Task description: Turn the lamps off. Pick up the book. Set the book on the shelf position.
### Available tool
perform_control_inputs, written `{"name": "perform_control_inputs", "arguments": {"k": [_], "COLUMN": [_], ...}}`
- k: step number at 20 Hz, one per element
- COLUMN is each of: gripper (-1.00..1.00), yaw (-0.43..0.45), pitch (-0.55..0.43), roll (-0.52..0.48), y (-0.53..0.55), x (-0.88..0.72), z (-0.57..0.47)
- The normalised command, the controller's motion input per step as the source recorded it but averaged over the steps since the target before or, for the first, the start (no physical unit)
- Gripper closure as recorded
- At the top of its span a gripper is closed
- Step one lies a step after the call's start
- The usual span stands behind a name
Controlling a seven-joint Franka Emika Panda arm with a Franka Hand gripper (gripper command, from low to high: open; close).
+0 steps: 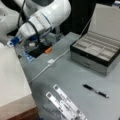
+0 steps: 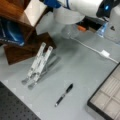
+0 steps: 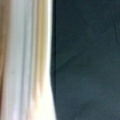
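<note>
Book (image 1: 12, 80) lies flat on the wooden shelf position (image 2: 17, 53) at a front view's left. Gripper (image 1: 31, 43) hangs well apart by the table's (image 1: 75, 82) far edge; fingers' spread — cannot tell. Book looks light, stiff-covered, thin; I judge an overhanging edge the best hold.

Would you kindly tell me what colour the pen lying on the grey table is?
Black pen, clearest in a front view.

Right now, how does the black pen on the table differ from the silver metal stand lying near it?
The pen is black with a silver tip; the metal stand is pale silver. The pen is one slim stick, while the stand is clearly bigger, with two long flat bars side by side. In a front view the stand has its bars propped up off its base, while the pen lies flat. Both rest on the grey table.
</note>
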Motion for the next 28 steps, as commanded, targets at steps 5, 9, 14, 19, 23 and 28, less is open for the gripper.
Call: {"name": "perform_control_inputs", "arguments": {"k": [5, 9, 14, 19, 23, 28], "gripper": [-1.0, -1.0, -1.0, -1.0, -1.0, -1.0], "yaw": [-0.185, -0.234, -0.321, -0.507, -0.602, -0.493], "pitch": [-0.003, 0.029, 0.011, -0.068, -0.107, -0.054], "roll": [0.55, 0.512, 0.514, 0.689, 0.804, 0.68], "y": [0.46, 0.48, 0.47, 0.47, 0.42, 0.33], "x": [0.09, 0.28, 0.35, 0.38, 0.4, 0.37], "z": [0.25, 0.29, 0.12, -0.05, -0.08, -0.06]}}
